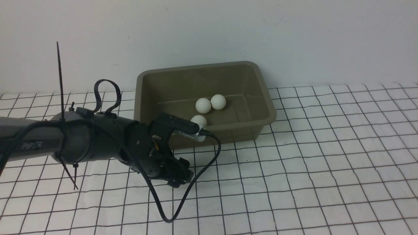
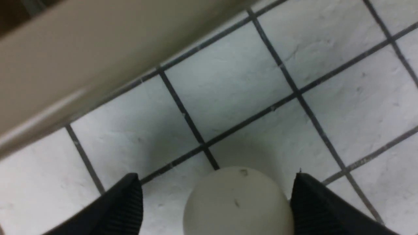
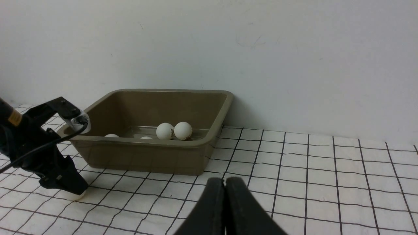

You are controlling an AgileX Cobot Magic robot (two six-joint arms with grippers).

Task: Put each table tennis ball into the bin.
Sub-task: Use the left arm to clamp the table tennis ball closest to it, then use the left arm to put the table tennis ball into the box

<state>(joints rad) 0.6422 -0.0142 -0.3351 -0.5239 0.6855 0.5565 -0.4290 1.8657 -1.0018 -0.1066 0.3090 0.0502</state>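
Observation:
The olive-grey bin (image 1: pixel 258 94) stands against the back wall with three table tennis balls (image 1: pixel 203 105) showing inside it. In the right wrist view the bin (image 3: pixel 147 156) holds several balls (image 3: pixel 164 131). One more ball (image 2: pixel 238 202) lies on the checked cloth just in front of the bin's near wall (image 2: pixel 65 65). My left gripper (image 2: pixel 216 178) is lowered over it, open, one finger on each side. From the front, the left gripper (image 1: pixel 179 179) hides that ball; the right wrist view shows the ball (image 3: pixel 72 195) under it. My right gripper (image 3: pixel 224 182) is shut and empty.
A white cloth with a black grid (image 1: pixel 310 163) covers the table. A black cable (image 1: pixel 196 182) loops from the left wrist down to the cloth. A pale wall (image 1: pixel 294 39) rises right behind the bin.

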